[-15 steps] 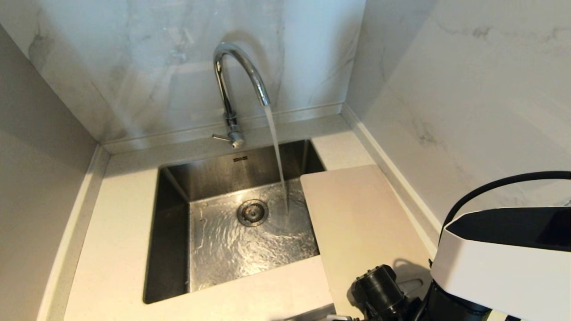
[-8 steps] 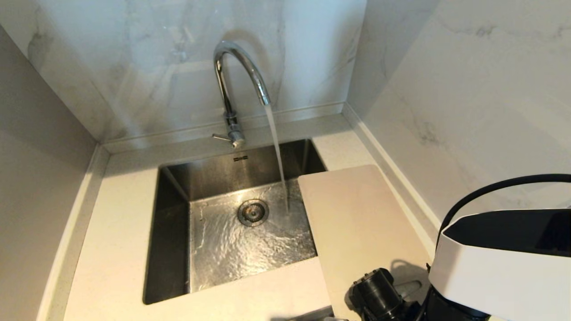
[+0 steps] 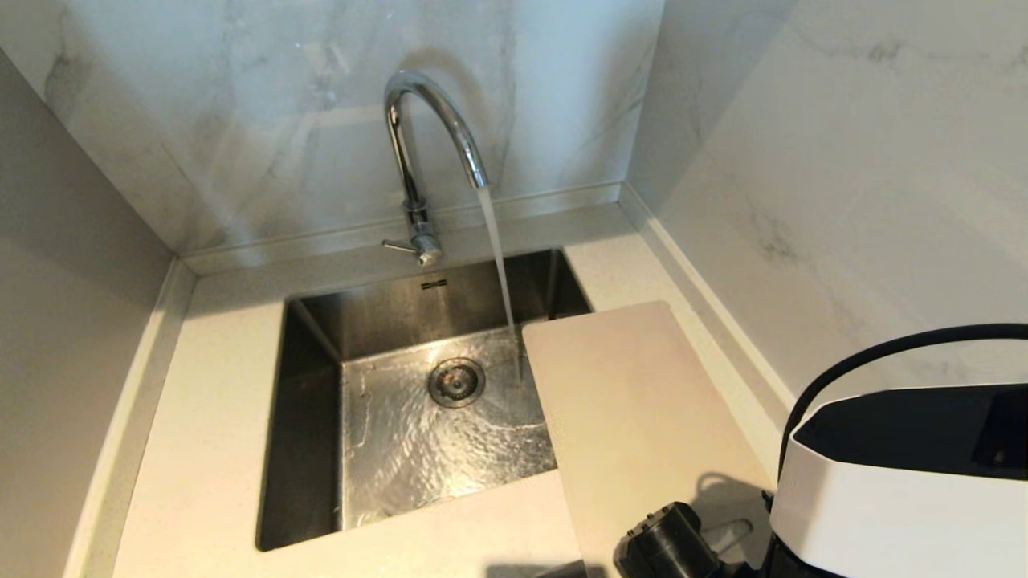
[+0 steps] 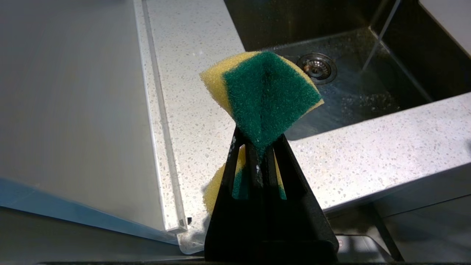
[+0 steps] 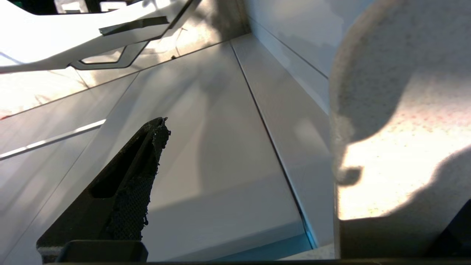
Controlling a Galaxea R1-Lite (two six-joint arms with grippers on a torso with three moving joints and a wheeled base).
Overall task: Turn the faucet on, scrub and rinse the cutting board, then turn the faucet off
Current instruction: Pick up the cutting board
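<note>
The chrome faucet (image 3: 418, 136) is running, and its stream (image 3: 499, 273) falls into the steel sink (image 3: 313, 417) just beside the cutting board's far corner. The cream cutting board (image 3: 634, 417) lies on the counter to the right, its left edge overhanging the sink. My right arm's black wrist (image 3: 666, 546) hovers over the board's near end by the handle slot (image 3: 727, 531). My right gripper (image 5: 287, 158) is open: one finger (image 5: 128, 184) stands far from the board's end (image 5: 404, 110), which hides the other finger. My left gripper (image 4: 259, 143) is shut on a green-and-yellow sponge (image 4: 265, 92), before the counter's front edge.
The faucet's thin lever (image 3: 397, 246) sticks out to the left of its base. Marble walls close in the back and right of the speckled counter (image 3: 209, 449). The sink's drain (image 3: 456, 382) is under rippling water. The white arm housing (image 3: 899, 490) fills the lower right.
The cutting board has slid and turned left, its far corner now further over the sink beside the stream. My right arm has sunk toward the picture's bottom edge. Water keeps running.
</note>
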